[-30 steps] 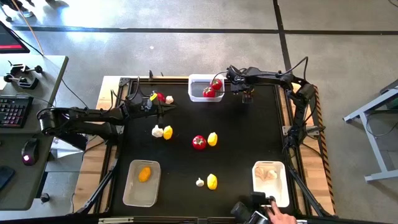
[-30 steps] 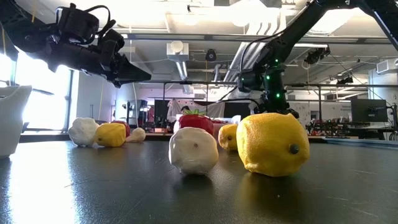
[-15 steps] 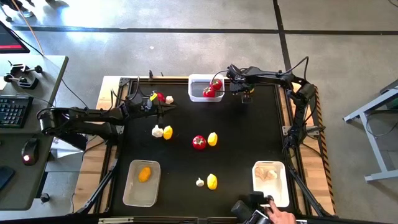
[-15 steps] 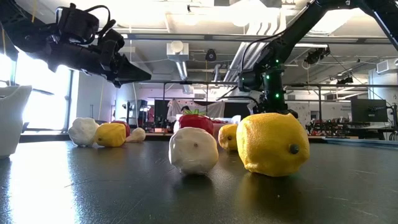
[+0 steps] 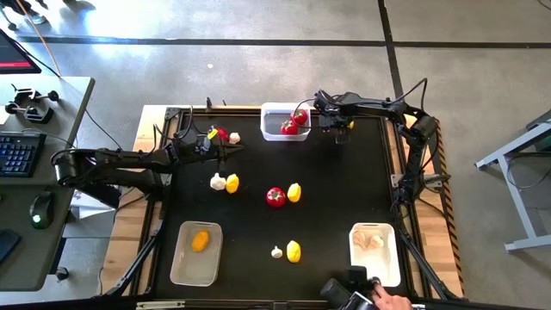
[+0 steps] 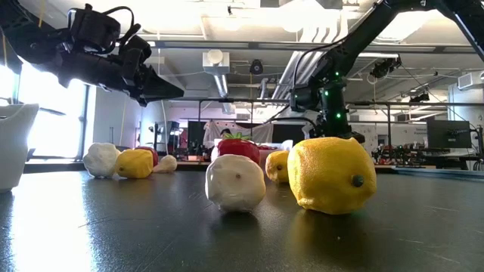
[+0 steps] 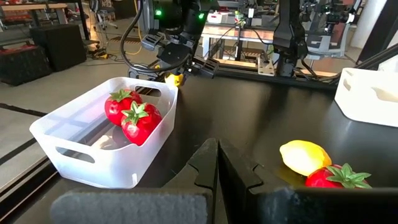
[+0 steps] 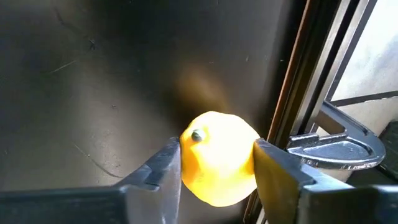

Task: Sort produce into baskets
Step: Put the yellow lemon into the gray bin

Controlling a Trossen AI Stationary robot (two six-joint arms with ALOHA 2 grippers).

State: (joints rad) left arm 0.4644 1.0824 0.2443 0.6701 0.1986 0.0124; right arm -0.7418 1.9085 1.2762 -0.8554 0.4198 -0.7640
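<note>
Where the high view looks down on the black table (image 5: pixel 344 189), we see the right gripper (image 5: pixel 342 129) at the far edge beside the clear basket (image 5: pixel 269 113) holding two tomatoes (image 5: pixel 289 127), a beige basket (image 5: pixel 182 263) with one lemon, and a white basket (image 5: pixel 389 258) with garlic. In the low view a dimpled yellow lemon (image 6: pixel 331 174) and an off-white garlic (image 6: pixel 235 182) sit nearest. In the left wrist view the left gripper (image 7: pixel 217 163) shows its jaws pressed together, empty. In the right wrist view the jaws touch both sides of a glossy yellow lemon (image 8: pixel 216 158) held above the table.
</note>
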